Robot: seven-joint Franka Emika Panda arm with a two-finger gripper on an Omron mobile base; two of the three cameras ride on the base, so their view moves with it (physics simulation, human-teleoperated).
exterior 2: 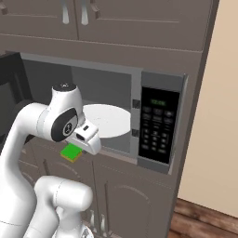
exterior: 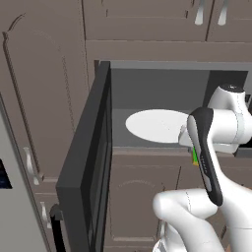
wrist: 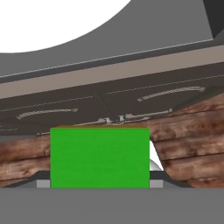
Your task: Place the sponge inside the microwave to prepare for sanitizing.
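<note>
While the microwave (exterior 2: 139, 121) stood open, the gripper (wrist: 99, 183) clasped the green sponge (wrist: 99, 157). It hung just below the white plate (exterior 2: 106, 121).

bright green sponge (wrist: 99, 157), dark grey microwave (exterior 2: 160, 123), white turntable plate (exterior: 157, 126), brown wood-grain floor (wrist: 192, 144)

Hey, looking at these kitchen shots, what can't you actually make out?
- Left base view: most of the sponge, covered by the robot's forearm; a green sliver shows.
- Right base view: the hand's fingers, behind the wrist housing.
- Hand view: the fingertips' contact with the sponge, covered by the green block; part of the turntable plate, cut off by the top edge.
- Right base view: button labels on the microwave panel, too small.
</note>
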